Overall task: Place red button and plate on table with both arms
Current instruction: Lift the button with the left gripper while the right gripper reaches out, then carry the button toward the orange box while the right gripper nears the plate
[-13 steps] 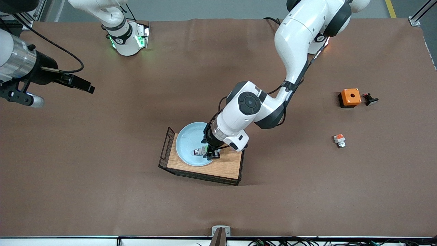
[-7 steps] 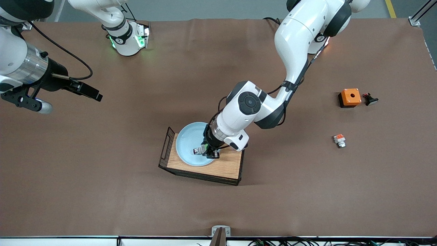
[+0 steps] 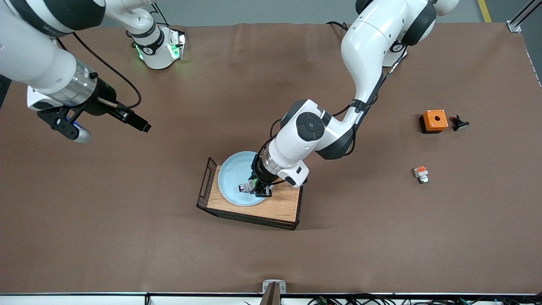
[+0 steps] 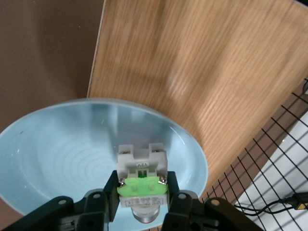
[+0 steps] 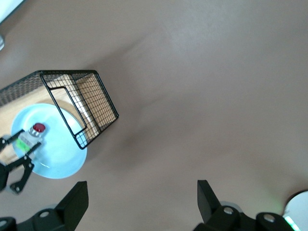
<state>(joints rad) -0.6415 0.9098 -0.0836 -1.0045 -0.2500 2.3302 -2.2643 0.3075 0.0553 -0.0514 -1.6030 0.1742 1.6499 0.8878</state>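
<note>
The red button (image 3: pixel 247 187), a small white-and-silver part with a green middle, lies in the pale blue plate (image 3: pixel 233 171). My left gripper (image 3: pixel 257 189) is shut on it. In the left wrist view both fingers press the green band of the red button (image 4: pixel 142 185) over the plate (image 4: pixel 62 154), with the left gripper (image 4: pixel 143 195) low in the dish. The plate rests on a wood-topped wire tray (image 3: pixel 283 206) on the brown table (image 3: pixel 169 250). My right gripper (image 5: pixel 140 186) hangs open and empty over bare cloth toward the right arm's end of the table, facing the plate (image 5: pixel 57 161).
Toward the left arm's end of the table stand an orange box (image 3: pixel 434 120) and a black part (image 3: pixel 459 123). An orange-red-topped part (image 3: pixel 421 173) lies nearer the front camera. The tray's black wire wall (image 5: pixel 91 103) rises beside the plate.
The left gripper's fingers have closed on the button. The right arm has swung in from the table's end toward the tray.
</note>
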